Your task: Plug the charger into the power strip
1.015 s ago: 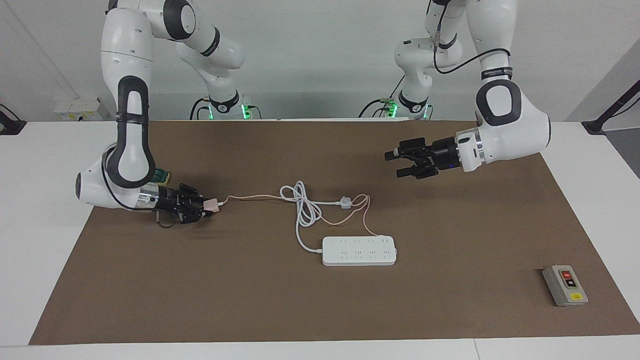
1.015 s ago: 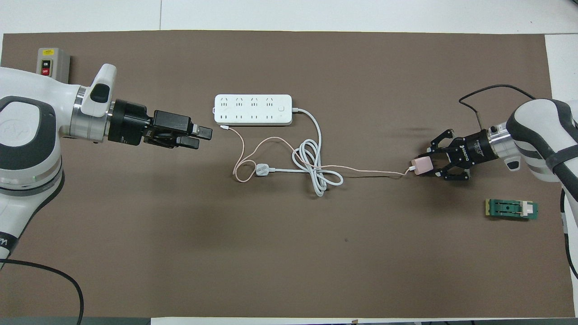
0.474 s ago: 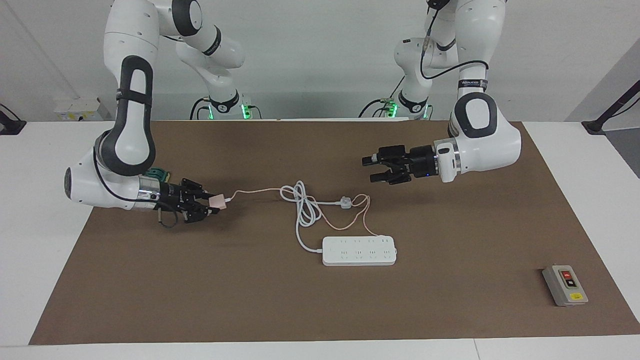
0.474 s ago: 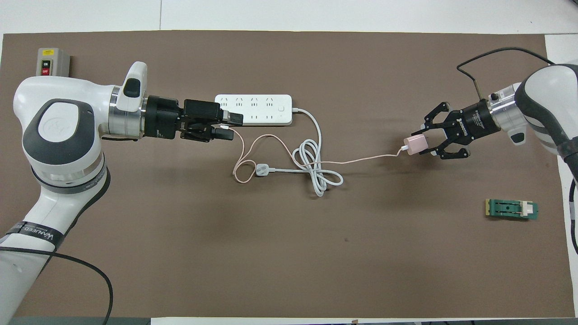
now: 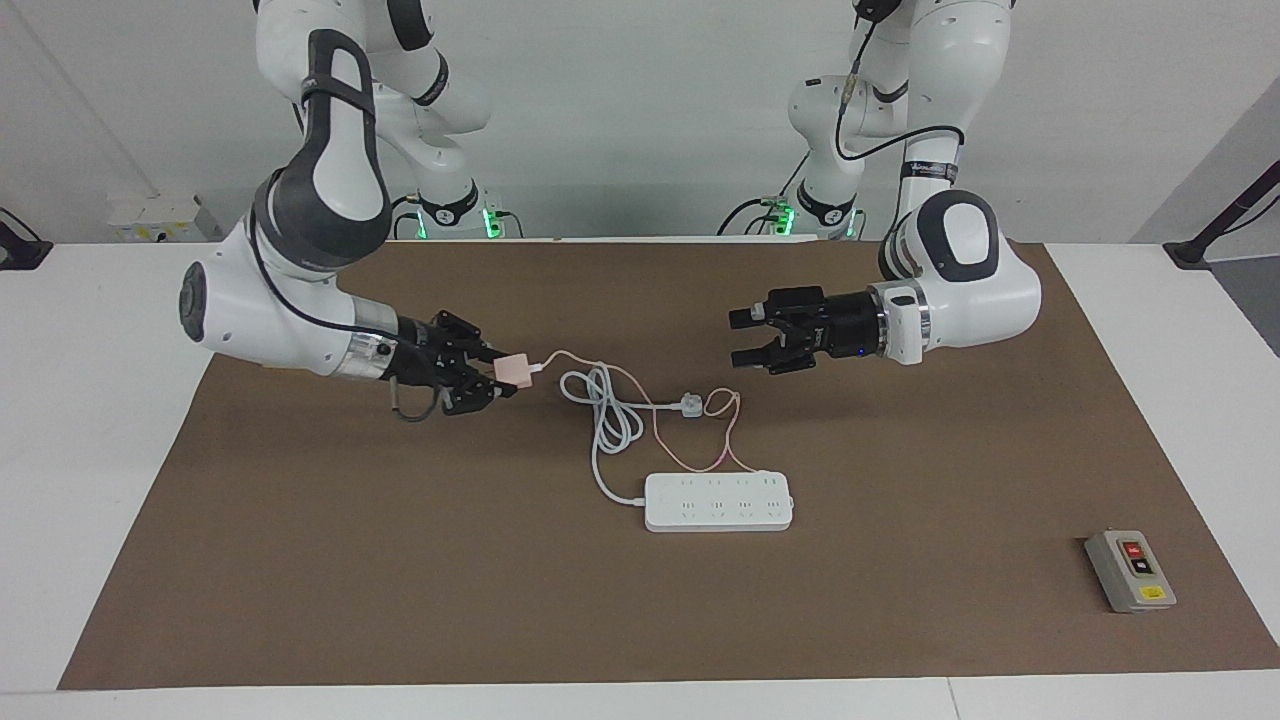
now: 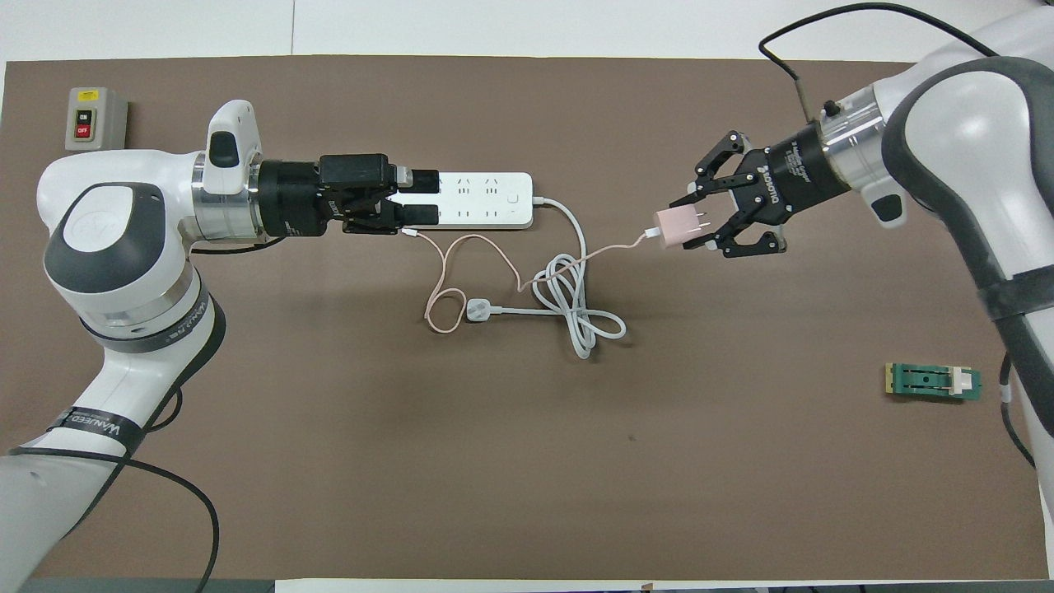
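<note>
Above the brown mat (image 5: 400,560), the right gripper (image 5: 495,378) grasps the pink cube charger (image 5: 513,369); the left gripper (image 5: 745,338) gapes.

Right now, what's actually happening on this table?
The right claw holds the small pale pink cube-shaped charger up above the brown mat, its thin pink cable trailing to the long flat white power strip. The charger is not yet plugged in. The left claw hangs open in the air over the mat, nothing in it. From overhead it covers the strip's end toward the left arm.
</note>
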